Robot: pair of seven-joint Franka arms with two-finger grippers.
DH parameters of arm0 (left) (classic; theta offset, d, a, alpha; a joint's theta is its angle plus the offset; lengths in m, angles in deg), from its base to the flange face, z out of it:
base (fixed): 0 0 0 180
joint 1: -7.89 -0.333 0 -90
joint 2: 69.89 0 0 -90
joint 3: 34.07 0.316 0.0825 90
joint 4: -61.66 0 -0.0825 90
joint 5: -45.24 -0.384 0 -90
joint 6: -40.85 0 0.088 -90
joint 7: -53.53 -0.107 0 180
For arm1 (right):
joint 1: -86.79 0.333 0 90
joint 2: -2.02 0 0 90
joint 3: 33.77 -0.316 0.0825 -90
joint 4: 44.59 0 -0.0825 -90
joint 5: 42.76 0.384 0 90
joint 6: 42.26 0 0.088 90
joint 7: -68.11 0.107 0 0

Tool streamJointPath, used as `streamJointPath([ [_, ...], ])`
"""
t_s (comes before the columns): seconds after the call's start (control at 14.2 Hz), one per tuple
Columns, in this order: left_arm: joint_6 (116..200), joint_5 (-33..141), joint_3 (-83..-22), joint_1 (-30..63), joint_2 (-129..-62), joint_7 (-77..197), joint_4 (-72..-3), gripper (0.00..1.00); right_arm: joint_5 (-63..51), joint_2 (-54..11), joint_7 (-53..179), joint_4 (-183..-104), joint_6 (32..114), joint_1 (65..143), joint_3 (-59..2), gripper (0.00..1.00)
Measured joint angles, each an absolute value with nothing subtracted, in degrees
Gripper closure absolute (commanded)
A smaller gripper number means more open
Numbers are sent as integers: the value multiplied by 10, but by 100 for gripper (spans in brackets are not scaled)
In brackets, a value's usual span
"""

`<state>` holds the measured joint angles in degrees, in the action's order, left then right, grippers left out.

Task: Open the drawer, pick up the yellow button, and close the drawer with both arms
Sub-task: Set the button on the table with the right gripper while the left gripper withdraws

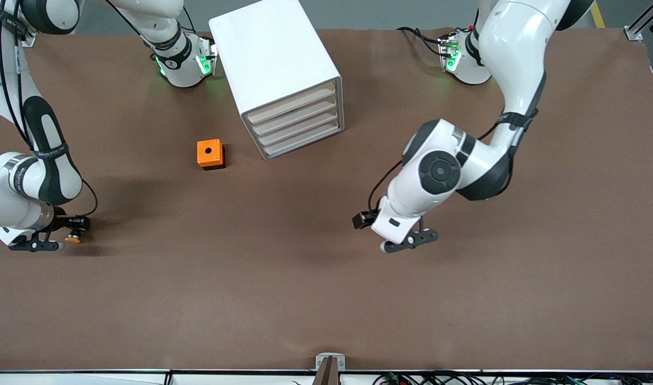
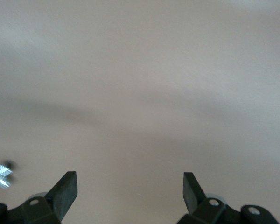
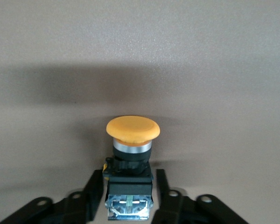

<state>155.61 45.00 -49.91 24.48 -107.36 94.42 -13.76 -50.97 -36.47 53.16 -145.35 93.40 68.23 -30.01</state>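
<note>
The button (image 1: 72,238), with an orange cap, lies on its side on the brown table at the right arm's end. In the right wrist view the button (image 3: 132,128) has its black middle and bluish rear between my right gripper's (image 3: 129,186) fingers, with a thin gap on each side. My right gripper (image 1: 56,243) is low at the table, open narrowly around it. My left gripper (image 1: 412,239) hangs over bare table toward the left arm's end, open wide and empty (image 2: 130,186). The white drawer cabinet (image 1: 294,120) has all its drawers shut.
The orange cube box (image 1: 210,153) with a round hole stands beside the cabinet, toward the right arm's end. The table's front edge (image 1: 326,369) carries a small bracket.
</note>
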Motion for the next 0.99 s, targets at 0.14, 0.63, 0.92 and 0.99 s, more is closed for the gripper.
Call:
streamJointPath([
  [0.14, 1529, 448, -496, 200, -1061, 863, -137, 0, -510, -365, 532, -1448, 935, 682, -301, 0],
  [0.63, 1411, 445, -396, 151, -963, 632, -136, 0, -510, -308, 532, -1426, 879, 687, -312, 0],
  [0.92, 1342, 443, -337, 143, -893, 575, -135, 0, -509, -228, 552, -1423, 764, 715, -316, 0],
  [0.99, 1325, 443, -328, 143, -874, 570, -136, 0, -506, -209, 562, -1423, 741, 724, -317, 0],
])
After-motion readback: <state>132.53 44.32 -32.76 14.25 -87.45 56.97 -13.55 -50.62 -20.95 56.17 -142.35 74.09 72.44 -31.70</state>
